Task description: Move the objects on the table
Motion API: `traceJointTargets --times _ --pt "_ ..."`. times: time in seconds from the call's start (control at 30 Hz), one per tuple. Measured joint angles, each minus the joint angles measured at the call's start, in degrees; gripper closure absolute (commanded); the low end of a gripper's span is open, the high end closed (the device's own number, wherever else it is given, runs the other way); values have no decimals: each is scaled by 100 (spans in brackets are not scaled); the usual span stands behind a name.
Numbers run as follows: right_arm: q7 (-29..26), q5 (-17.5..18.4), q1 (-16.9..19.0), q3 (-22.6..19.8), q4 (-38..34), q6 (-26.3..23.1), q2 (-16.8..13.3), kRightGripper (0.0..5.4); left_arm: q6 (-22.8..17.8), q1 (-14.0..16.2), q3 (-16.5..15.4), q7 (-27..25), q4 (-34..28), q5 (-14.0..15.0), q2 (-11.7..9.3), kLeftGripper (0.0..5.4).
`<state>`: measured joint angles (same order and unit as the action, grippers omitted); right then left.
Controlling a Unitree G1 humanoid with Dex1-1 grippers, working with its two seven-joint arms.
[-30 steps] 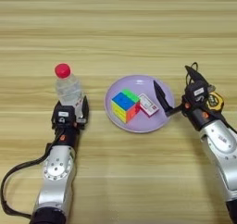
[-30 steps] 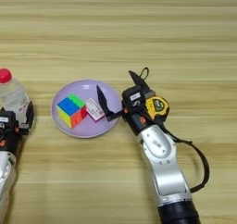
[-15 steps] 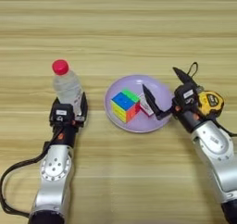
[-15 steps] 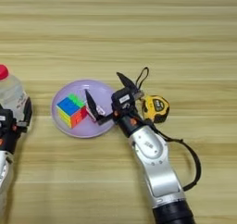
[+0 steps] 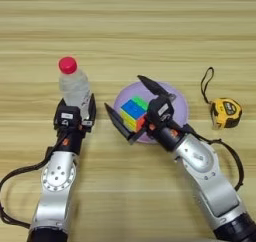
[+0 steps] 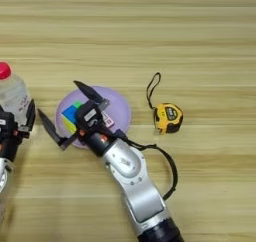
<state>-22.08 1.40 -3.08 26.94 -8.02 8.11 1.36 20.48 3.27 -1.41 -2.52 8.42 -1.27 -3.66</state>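
Observation:
The clear bottle with a red cap is upright at the left, and my left gripper is shut on its lower part. My right gripper is open wide over the left side of the lilac plate. Its two black fingers straddle the multicoloured puzzle cube, which lies on the plate. The yellow-black tape measure lies free on the table to the right of the plate, its black strap looped towards the far side.
A small red-and-white flat box lies on the plate beside the cube, partly covered by my right hand. My right forearm runs in from the bottom right, with a black cable looping beside it.
My right gripper has swung left from beside the tape measure to over the cube, leaving the tape measure on the table. The bottle in my left gripper has risen slightly.

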Motion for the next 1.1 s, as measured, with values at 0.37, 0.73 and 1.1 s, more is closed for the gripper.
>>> traceJointTargets --times 0.37,0.73,1.1 --pt "137 10 -507 380 -14 -134 -11 0 -144 1 329 -206 -219 -81 -25 235" --pt "662 101 -1600 -89 843 -96 301 0 -204 43 667 -459 -449 -103 -45 235" --pt "574 301 -2204 -360 2314 272 617 0 -271 150 746 -532 -527 -196 -50 235"
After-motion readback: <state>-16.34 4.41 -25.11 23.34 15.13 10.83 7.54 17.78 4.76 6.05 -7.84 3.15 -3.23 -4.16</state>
